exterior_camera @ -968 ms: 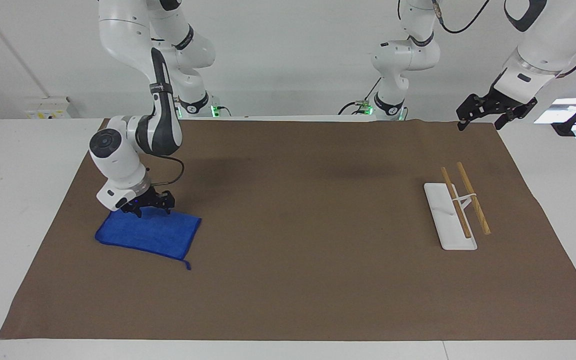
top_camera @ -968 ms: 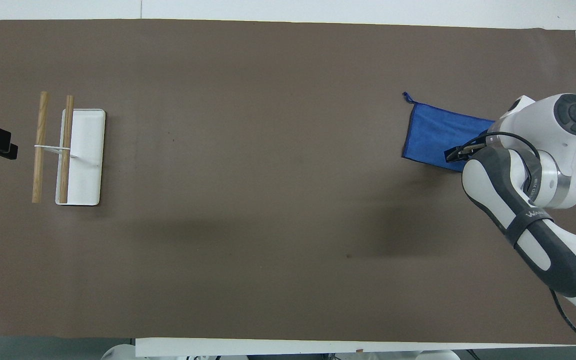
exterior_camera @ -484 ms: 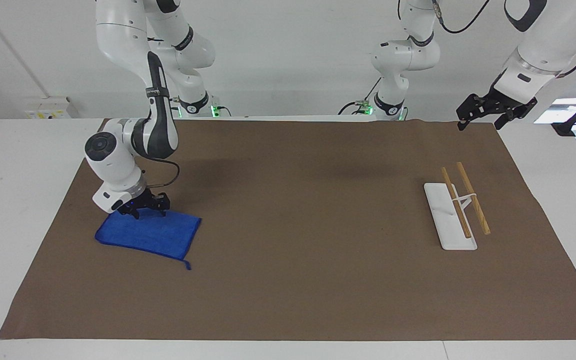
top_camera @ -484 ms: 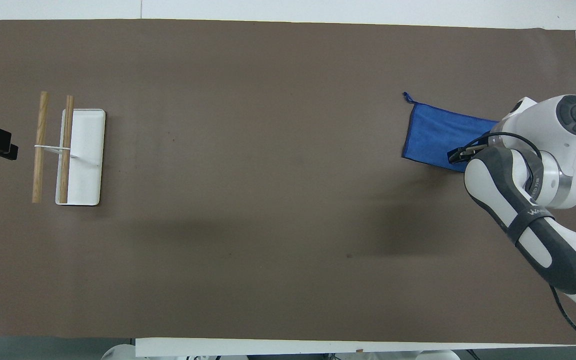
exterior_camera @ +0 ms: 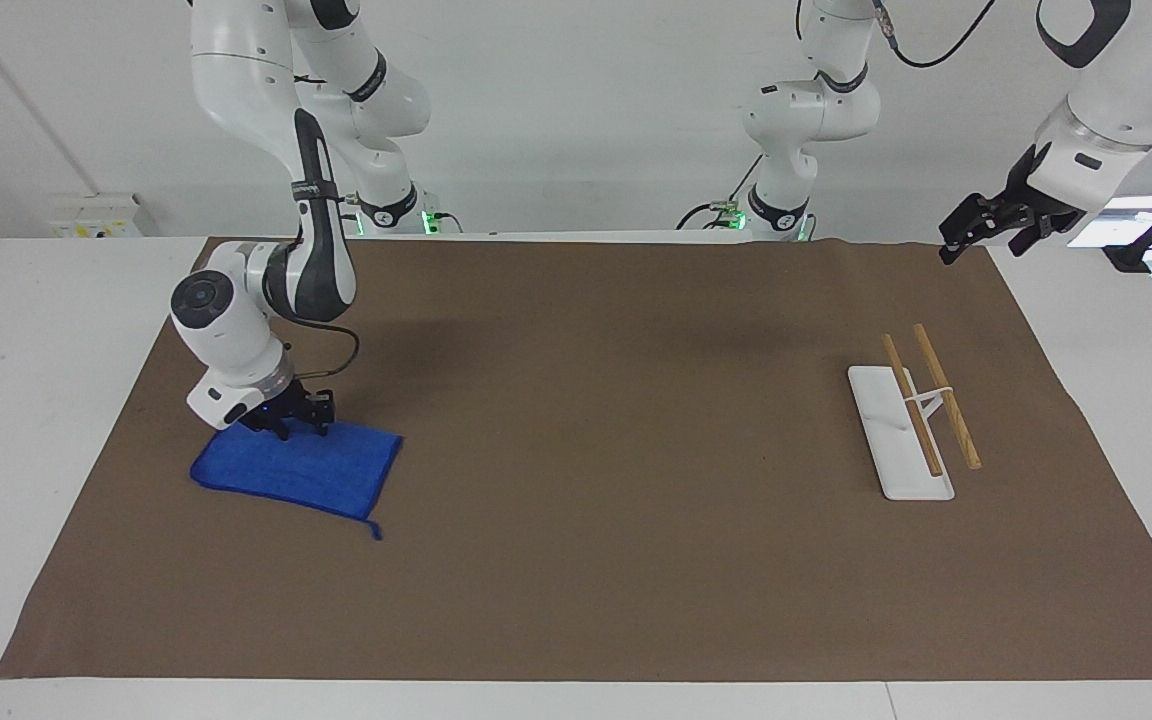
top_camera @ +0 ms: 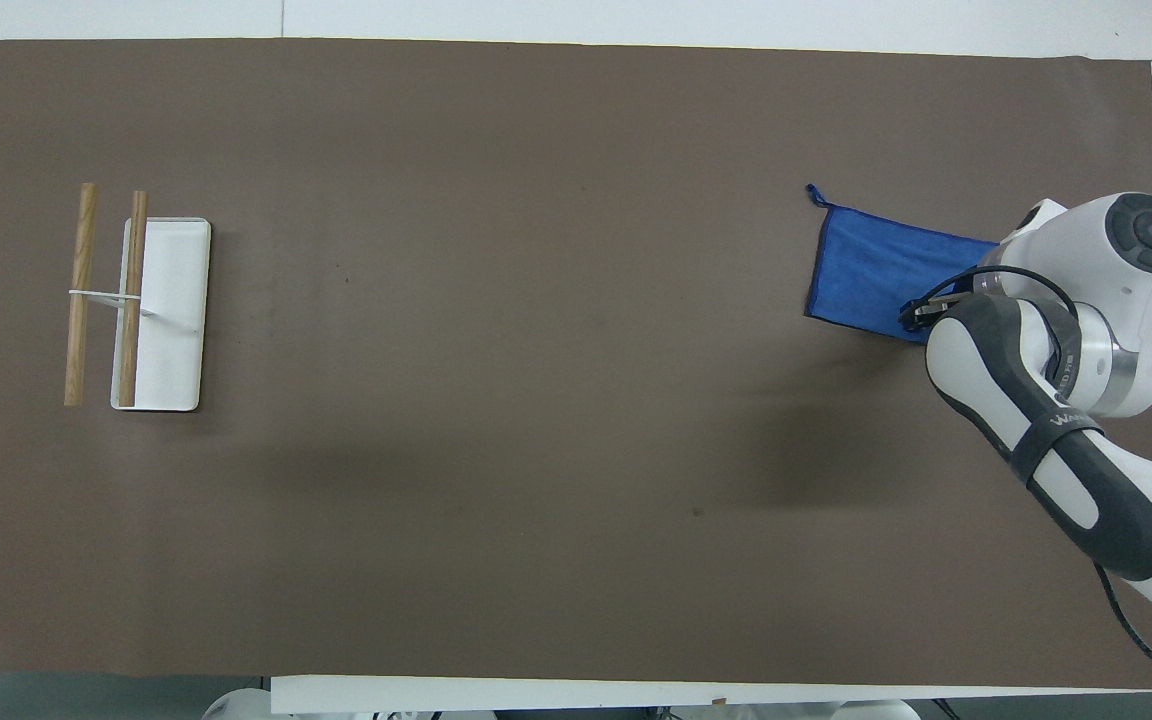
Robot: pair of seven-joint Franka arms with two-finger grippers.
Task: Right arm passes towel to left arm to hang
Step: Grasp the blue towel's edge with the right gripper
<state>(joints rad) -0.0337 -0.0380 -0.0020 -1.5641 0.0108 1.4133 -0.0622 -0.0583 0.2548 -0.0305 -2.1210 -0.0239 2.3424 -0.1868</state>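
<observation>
Towel [exterior_camera: 296,468] flat on brown mat [exterior_camera: 586,560], toward right arm's end of worktop [exterior_camera: 26,330]. Right gripper [exterior_camera: 294,420] down on towel's robot-side edge, can't tell if clamped yet. Left gripper [exterior_camera: 998,225] hovers over mat's corner near left base, wide open, holding nothing. Wooden-bar rack [exterior_camera: 911,415] at left arm's end.

A bright blue towel [exterior_camera: 298,468] lies flat on the brown mat [exterior_camera: 596,560] toward the right arm's end of the table, a small loop tag [exterior_camera: 374,528] at its corner farthest from the robots. The right gripper [exterior_camera: 292,422] is down at the towel's edge nearest the robots. The left gripper [exterior_camera: 998,228] hangs in the air over the mat's corner at the left arm's end, well apart from a white rack [exterior_camera: 898,432] with two wooden rails.
</observation>
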